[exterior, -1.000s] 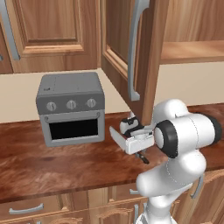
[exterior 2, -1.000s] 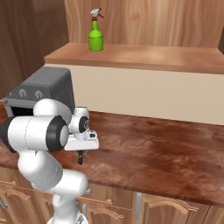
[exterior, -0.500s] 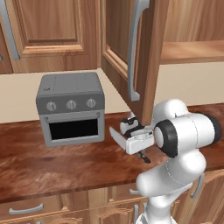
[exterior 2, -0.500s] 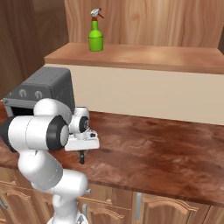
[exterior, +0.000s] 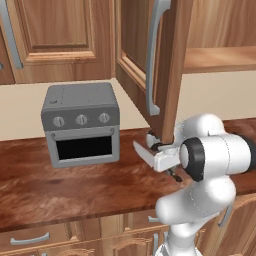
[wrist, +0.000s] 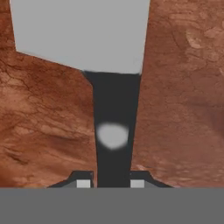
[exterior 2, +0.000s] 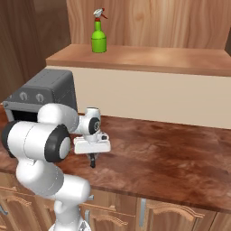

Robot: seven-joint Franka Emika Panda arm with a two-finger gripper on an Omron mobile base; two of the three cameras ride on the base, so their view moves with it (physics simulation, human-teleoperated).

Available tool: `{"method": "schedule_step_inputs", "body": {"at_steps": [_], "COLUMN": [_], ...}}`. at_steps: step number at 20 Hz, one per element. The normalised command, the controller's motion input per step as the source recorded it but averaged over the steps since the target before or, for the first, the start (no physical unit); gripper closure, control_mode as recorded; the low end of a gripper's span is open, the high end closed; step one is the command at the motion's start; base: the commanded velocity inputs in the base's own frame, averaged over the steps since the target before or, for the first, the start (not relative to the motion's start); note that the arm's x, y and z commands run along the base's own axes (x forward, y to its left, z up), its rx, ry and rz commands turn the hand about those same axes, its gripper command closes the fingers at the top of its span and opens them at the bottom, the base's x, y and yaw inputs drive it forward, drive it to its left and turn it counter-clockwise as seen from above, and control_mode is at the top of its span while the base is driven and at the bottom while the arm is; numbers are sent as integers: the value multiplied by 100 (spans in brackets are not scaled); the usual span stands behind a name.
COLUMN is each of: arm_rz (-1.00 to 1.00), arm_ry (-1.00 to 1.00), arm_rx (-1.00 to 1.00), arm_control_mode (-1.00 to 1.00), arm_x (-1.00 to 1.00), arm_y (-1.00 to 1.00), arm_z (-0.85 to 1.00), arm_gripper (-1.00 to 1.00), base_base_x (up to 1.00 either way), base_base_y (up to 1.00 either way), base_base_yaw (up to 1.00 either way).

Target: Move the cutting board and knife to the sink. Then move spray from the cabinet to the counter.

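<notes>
The chef's knife with the broad silver blade and black handle [wrist: 113, 127] lies lengthwise under my hand camera, over the dark reddish-brown wood-grain countertop [wrist: 179, 100], blade pointing away and handle running back between the fingertips [wrist: 83, 183]. I judge it rigid and fairly light, but blade-heavy, with a smooth handle, so it could pivot or slide if pinched near the butt. The best hold is mid-handle, near the pale rivet and well clear of the edge. The two-finger gripper [wrist: 110, 183] is pressed together on that handle at its near end. I cannot tell whether the blade rests on the wood or is just clear of it. From the right base camera the gripper [exterior 2: 92, 161] points straight down, close over the counter, in front of the grey toaster oven [exterior 2: 45, 90]
</notes>
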Motion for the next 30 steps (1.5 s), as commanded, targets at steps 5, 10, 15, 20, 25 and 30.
{"method": "schedule_step_inputs", "body": {"at_steps": [5,10,15,20,25,30], "arm_rz": [0,0,0,0,-3,-10], "arm_ry": [0,0,0,0,1,2], "arm_rx": [0,0,0,0,0,0], "arm_control_mode": [-100,-100,-100,-100,-100,-100], "arm_x": [-23,-22,-59,-85,-68,-62], "arm_y": [-63,-59,-40,-20,-2,8], "arm_z": [50,57,67,70,86,87], "arm_gripper": [100,100,100,100,100,100], "base_base_x": [0,0,0,0,0,0], "base_base_y": [0,0,0,0,0,0], "base_base_yaw": [0,0,0,0,0,0]}}
